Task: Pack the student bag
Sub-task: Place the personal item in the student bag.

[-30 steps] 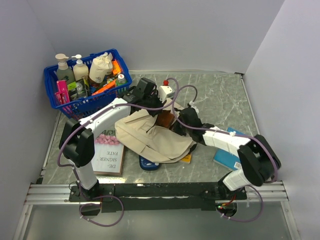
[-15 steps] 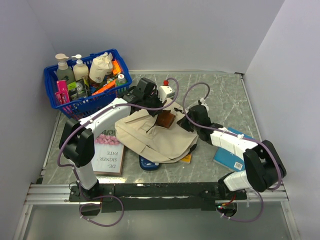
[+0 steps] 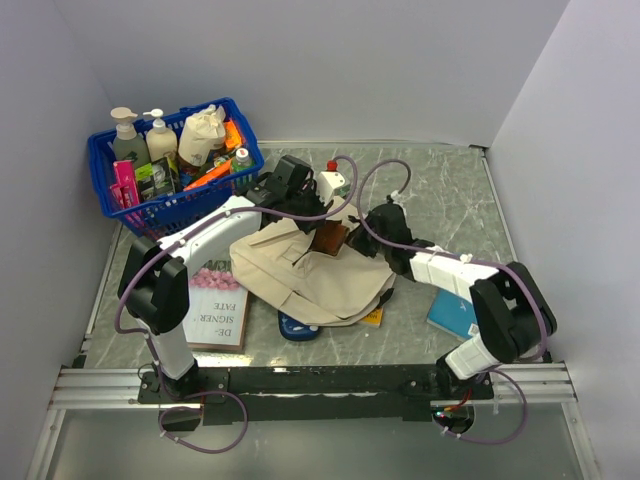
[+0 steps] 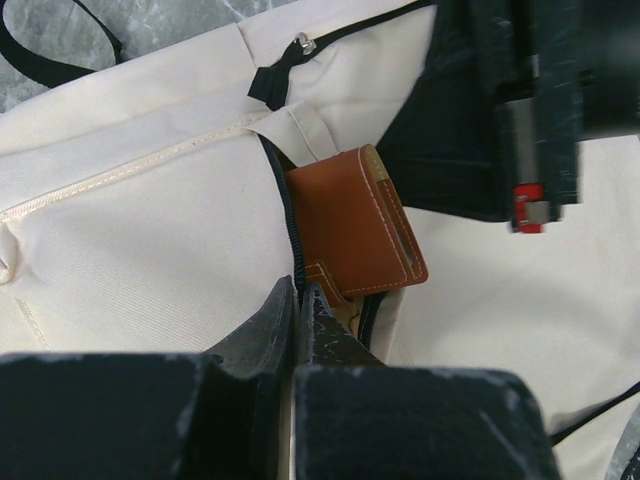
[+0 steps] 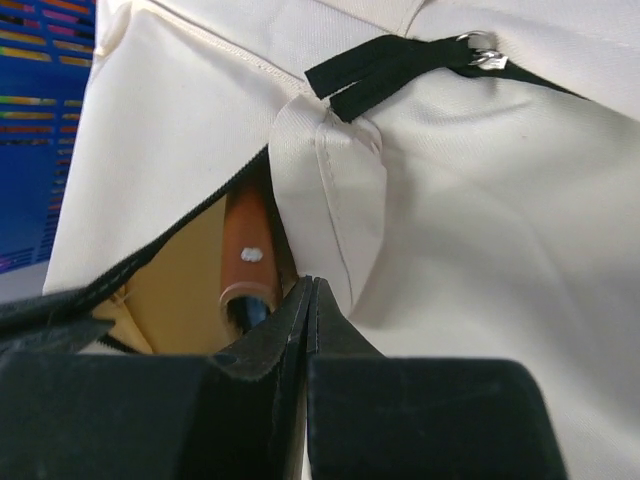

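Note:
The student bag (image 3: 300, 275) lies flat in the middle of the table, cream with black zipper trim. Its top opening gapes, and a brown wallet (image 3: 330, 238) sticks halfway out of it. My left gripper (image 3: 303, 222) reaches down from the back and is shut on the bag's black zipper edge (image 4: 292, 240), just beside the wallet (image 4: 355, 230). My right gripper (image 3: 365, 236) comes in from the right, shut and empty. Its tips (image 5: 310, 288) press against the cream fabric flap (image 5: 335, 185) next to the wallet's end (image 5: 248, 255).
A blue basket (image 3: 110, 195) of bottles and small items stands at the back left. A book (image 3: 215, 310) lies at the left of the bag, and a blue book (image 3: 455, 315) under the right arm.
My right gripper drew back to the right, away from the wallet, then edged in again towards it. The wallet stayed in the bag's opening. The left gripper held still.

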`<state>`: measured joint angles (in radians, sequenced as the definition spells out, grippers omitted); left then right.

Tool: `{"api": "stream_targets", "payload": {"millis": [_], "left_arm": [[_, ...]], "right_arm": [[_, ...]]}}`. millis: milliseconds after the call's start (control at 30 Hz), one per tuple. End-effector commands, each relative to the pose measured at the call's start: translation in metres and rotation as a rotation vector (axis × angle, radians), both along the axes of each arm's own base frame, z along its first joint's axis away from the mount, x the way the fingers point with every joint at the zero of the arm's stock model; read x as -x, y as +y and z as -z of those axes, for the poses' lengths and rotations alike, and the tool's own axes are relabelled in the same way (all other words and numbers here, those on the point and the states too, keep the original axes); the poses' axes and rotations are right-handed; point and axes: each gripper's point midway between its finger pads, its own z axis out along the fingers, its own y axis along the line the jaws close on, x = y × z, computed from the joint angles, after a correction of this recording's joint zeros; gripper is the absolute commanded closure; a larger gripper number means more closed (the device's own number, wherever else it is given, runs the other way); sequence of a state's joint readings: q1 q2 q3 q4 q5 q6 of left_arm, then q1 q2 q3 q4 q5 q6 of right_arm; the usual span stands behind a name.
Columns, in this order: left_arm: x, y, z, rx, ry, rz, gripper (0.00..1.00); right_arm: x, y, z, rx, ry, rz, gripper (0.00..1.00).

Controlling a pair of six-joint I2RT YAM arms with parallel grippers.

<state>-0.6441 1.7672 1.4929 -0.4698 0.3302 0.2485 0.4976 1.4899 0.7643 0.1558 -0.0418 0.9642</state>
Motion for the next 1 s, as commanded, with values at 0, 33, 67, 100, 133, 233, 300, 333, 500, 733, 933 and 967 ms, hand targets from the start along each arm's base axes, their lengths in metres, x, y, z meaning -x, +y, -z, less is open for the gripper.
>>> {"api": "stream_targets", "payload": {"millis": [0,33,67,100,133,233,300,333,500,733,933,967], "left_arm": [[0.004,-0.017,-0.024,0.083,-0.034,0.056,0.99],[0.005,-0.017,-0.025,0.087,-0.035,0.058,0.99],[0.006,-0.017,-0.025,0.090,-0.034,0.060,0.99],[0.006,-0.017,-0.026,0.088,-0.039,0.061,0.99],[0.006,-0.016,-0.025,0.087,-0.038,0.060,0.99],[0.008,-0.016,-0.024,0.084,-0.037,0.065,0.99],[0.009,-0.014,-0.024,0.076,-0.039,0.070,0.99],[0.010,-0.012,-0.023,0.072,-0.043,0.070,0.99],[0.010,-0.009,-0.017,0.062,-0.045,0.071,0.99],[0.011,-0.010,-0.020,0.070,-0.045,0.071,0.99],[0.014,-0.009,-0.018,0.065,-0.037,0.074,0.99],[0.014,-0.009,-0.018,0.065,-0.036,0.076,0.99]], "right_arm": [[-0.020,0.020,-0.016,-0.068,-0.029,-0.007,1.00],[-0.024,0.023,-0.012,-0.072,-0.019,-0.008,1.00],[-0.024,0.027,-0.012,-0.089,-0.011,-0.015,1.00],[-0.026,0.031,-0.012,-0.100,-0.011,-0.019,1.00],[-0.033,0.039,-0.014,-0.122,-0.020,-0.028,1.00],[-0.033,0.054,-0.010,-0.163,0.033,-0.070,1.00],[-0.030,0.045,-0.011,-0.119,0.047,-0.051,1.00],[-0.025,0.037,-0.004,-0.087,0.069,-0.036,0.94],[0.002,-0.002,-0.001,-0.123,0.070,0.009,0.48],[0.015,0.000,-0.002,-0.187,0.072,-0.025,0.53],[0.018,0.008,-0.027,-0.284,0.019,-0.049,0.60],[0.019,0.008,-0.030,-0.290,0.010,-0.049,0.61]]}}
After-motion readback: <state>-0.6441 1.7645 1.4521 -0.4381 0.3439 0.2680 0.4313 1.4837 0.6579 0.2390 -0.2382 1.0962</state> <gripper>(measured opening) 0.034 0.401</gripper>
